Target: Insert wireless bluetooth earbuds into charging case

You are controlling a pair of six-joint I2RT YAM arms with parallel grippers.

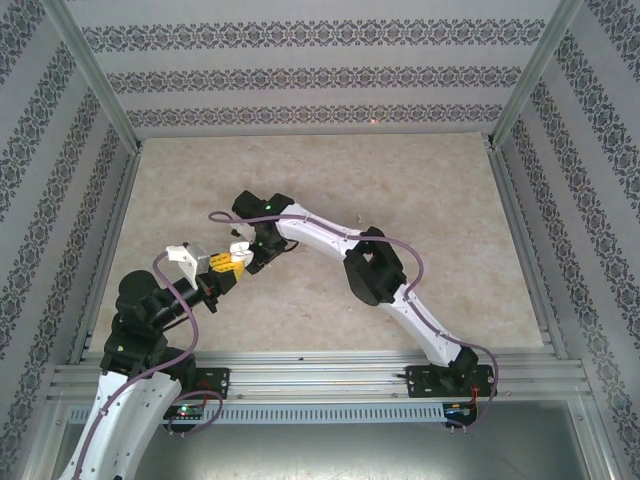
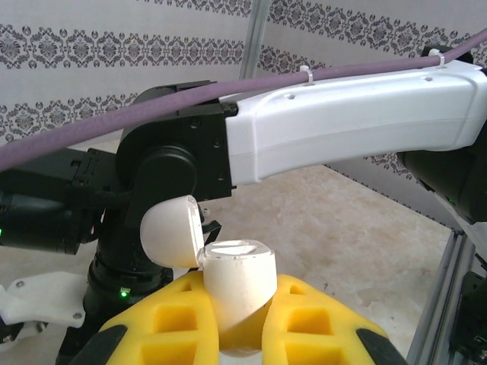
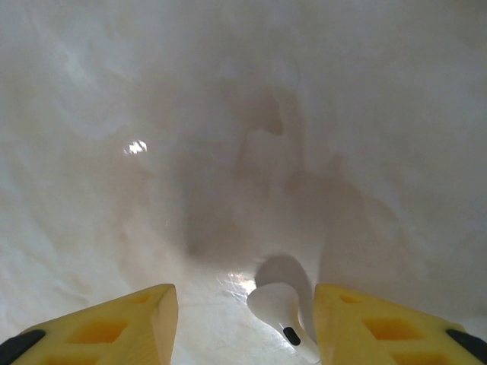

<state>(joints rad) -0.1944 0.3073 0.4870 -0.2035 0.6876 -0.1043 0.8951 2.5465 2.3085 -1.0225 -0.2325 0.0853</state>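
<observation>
From above: left gripper (image 1: 228,262) low and left of the middle of the table (image 1: 400,180), clamped on the charging case (image 1: 238,249), a small white shape at the yellow fingertips. Right arm (image 1: 370,265) stretched across from its base on the right, right gripper (image 1: 265,255) at its end, pointed down just beside the case; spread of its fingers too small to read here. From the left wrist: left gripper (image 2: 240,312) closed hard around the lower half of the charging case (image 2: 240,281), one yellow finger (image 2: 163,323) on each side. Case held mouth-up and slightly tilted, lid (image 2: 171,232) swung open to the picture's left and hanging from the hinge. Contents of the case not clear from this angle. Just behind it, the black wrist and white link of the right arm (image 2: 342,122), with a purple cable (image 2: 228,87) running along the top. From the right wrist: right gripper (image 3: 243,304) about half spread over the pale marbled table (image 3: 228,114), closed on nothing. Earbud (image 3: 278,308) between the two yellow fingers (image 3: 122,323), well apart from the one on the picture's left and almost against the inner face of the one on the right. Touching that finger or not: cannot tell. Rounded head toward the gap, stem slanting down toward the right-hand finger, a dark spot on the stem, a soft shadow just above.
</observation>
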